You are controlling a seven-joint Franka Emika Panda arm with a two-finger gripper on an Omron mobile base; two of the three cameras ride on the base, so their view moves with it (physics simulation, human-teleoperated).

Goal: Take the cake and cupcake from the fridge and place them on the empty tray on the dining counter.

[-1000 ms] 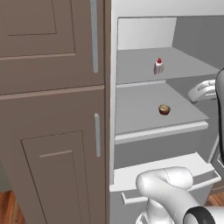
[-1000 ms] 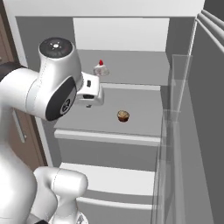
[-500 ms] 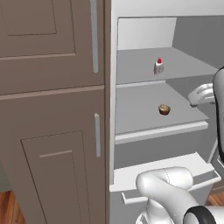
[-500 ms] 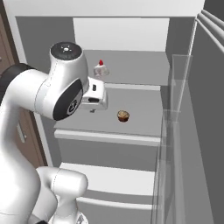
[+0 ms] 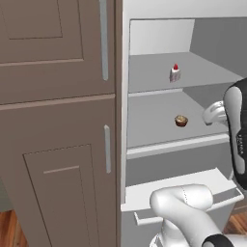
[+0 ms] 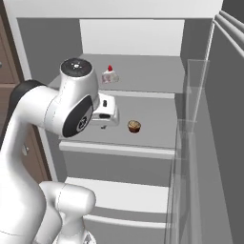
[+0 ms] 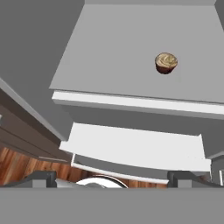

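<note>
The fridge (image 5: 154, 140) stands open. On its upper shelf sits the cake (image 5: 175, 73) (image 6: 110, 75), a white wedge with a red cherry. The brown cupcake (image 5: 181, 120) (image 6: 134, 126) (image 7: 166, 62) stands on the middle shelf. My gripper (image 7: 114, 178) is open with nothing between its fingertips. It hovers in front of the middle shelf's edge, short of the cupcake and to one side of it. The white hand (image 6: 106, 113) (image 5: 215, 113) is level with that shelf. The tray and the dining counter are out of view.
Brown wood cabinets (image 5: 58, 96) with bar handles flank the fridge on the left. The open fridge door (image 6: 209, 143) with clear bins stands on the right. Below the shelf a pale drawer (image 7: 135, 148) juts out over the wooden floor (image 7: 17, 166).
The hand has dropped slightly and moved nearer the middle shelf and the cupcake. The jaws stay open. Cake and cupcake have not moved.
</note>
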